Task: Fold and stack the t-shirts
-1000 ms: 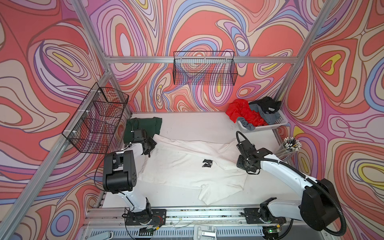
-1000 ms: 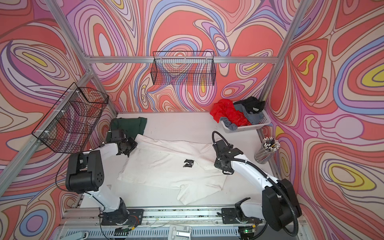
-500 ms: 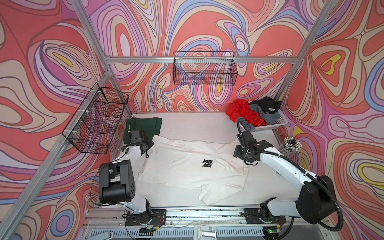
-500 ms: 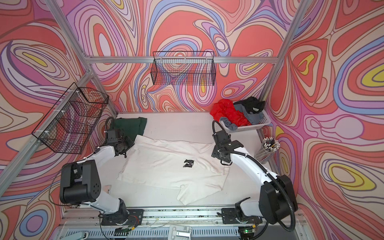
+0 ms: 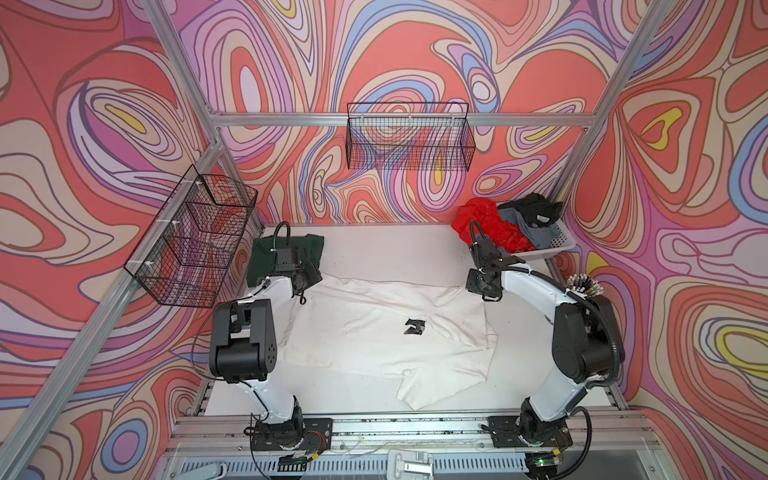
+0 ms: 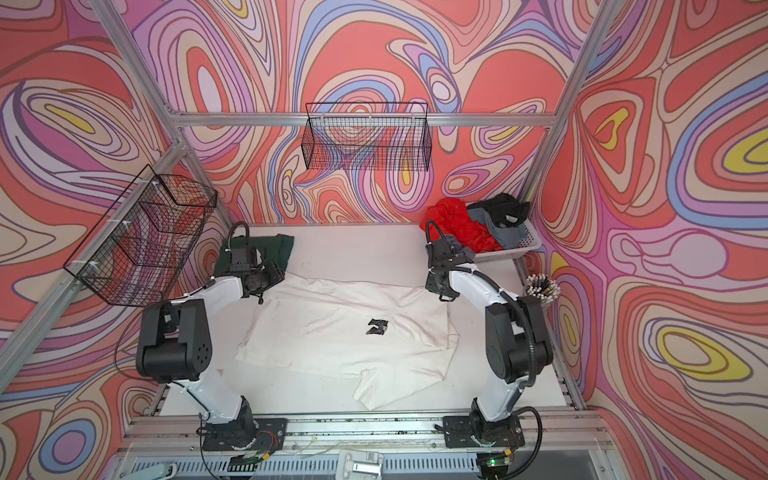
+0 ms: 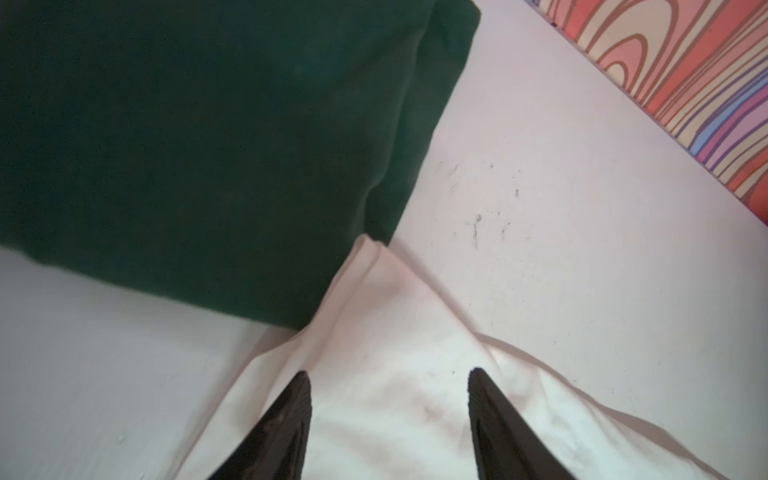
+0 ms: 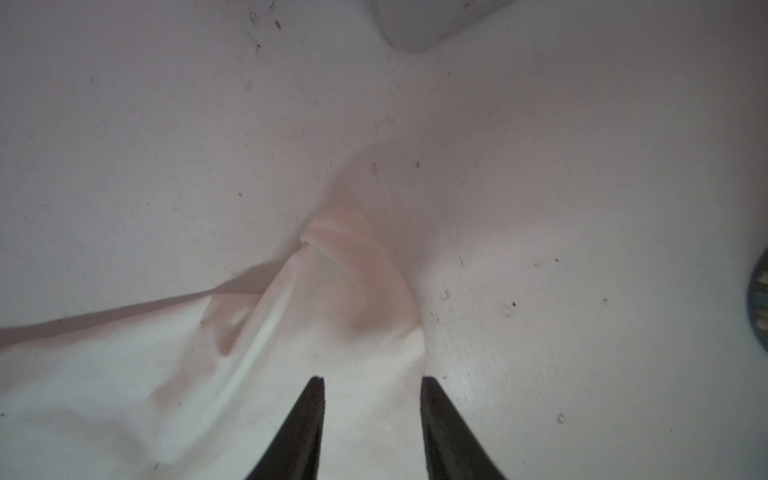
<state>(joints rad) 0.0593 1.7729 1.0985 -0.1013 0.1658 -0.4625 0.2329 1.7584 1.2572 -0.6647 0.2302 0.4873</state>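
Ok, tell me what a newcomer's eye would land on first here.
The swirled red, pink and purple walls all round hit first. Then the white t-shirt spread over the middle of the table, with the left gripper and right gripper open above its far corners. A dark green t-shirt lies folded far left; a red, grey and black heap fills the white basket far right.

Both top views look steeply down from high overhead, covering the whole table [image 5: 374, 249] in nearly identical framing, slightly offset sideways. Left wrist camera sits close above the white t-shirt [image 7: 395, 353] corner beside the dark green t-shirt [image 7: 208, 145]. Right wrist camera sits close above the shirt's other far corner. All four share that shirt
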